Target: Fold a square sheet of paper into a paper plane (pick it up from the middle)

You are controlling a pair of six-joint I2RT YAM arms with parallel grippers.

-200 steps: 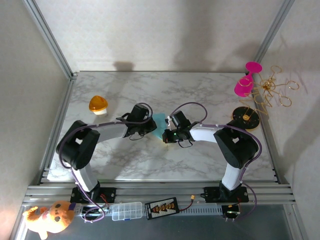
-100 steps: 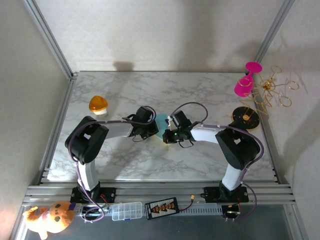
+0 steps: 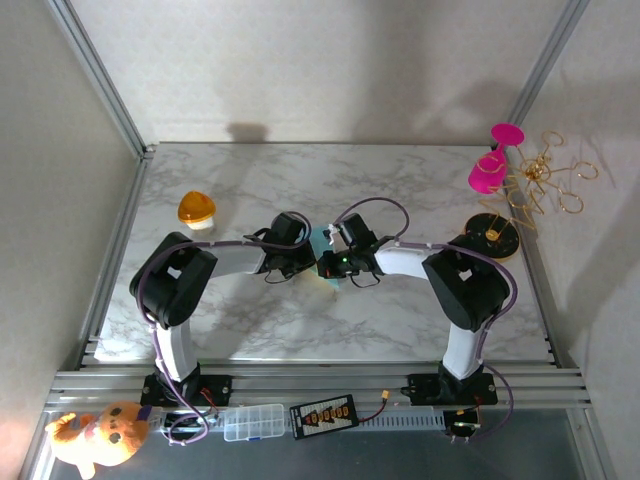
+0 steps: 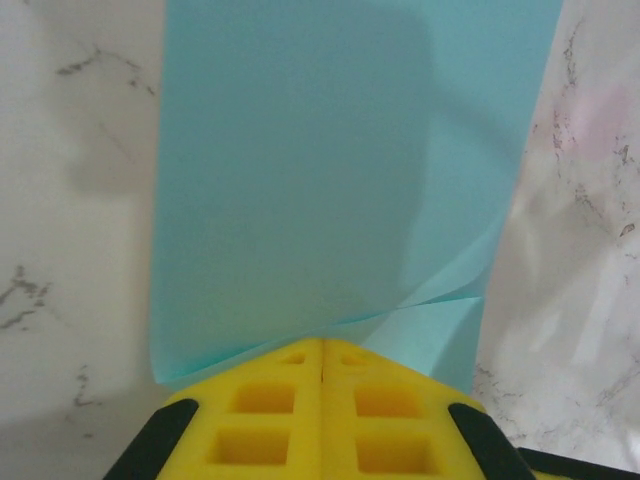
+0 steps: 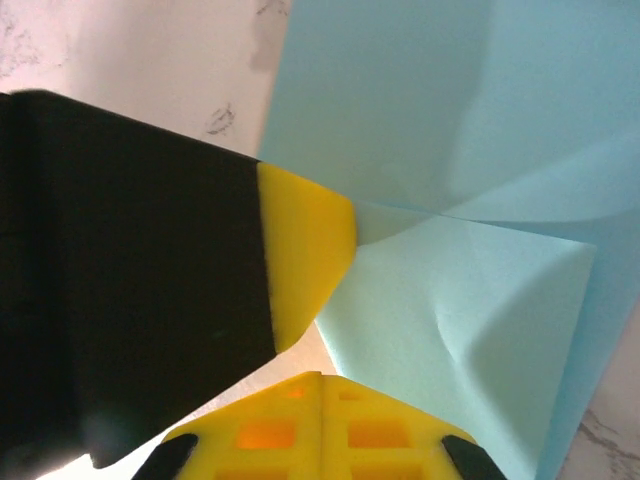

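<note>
Two arms (image 3: 215, 262) (image 3: 410, 262), one square sheet of paper (image 4: 330, 150), one orange dome (image 3: 197, 209), one plush toy (image 3: 95, 435), seemingly two pink cups (image 3: 486, 174).

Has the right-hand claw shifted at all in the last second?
Yes. The right gripper slid slightly left, away from the black disc.

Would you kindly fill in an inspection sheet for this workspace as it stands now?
Surface: marble table, flat, no spills seen.
Job's things: teal paper, creased with a folded flap, lying between the two grippers.
Clutter: orange dome on the table's left side; pink object, gold wire pieces and black disc on its right side.
Grippers: left gripper shut, tips at the paper's edge; right gripper shut, beside the folded flap; a pinch cannot be confirmed.
Cables: cable loops arch over both wrists.
Surroundings: plain walls, aluminium frame; plush toy and clear box below the front rail.
</note>
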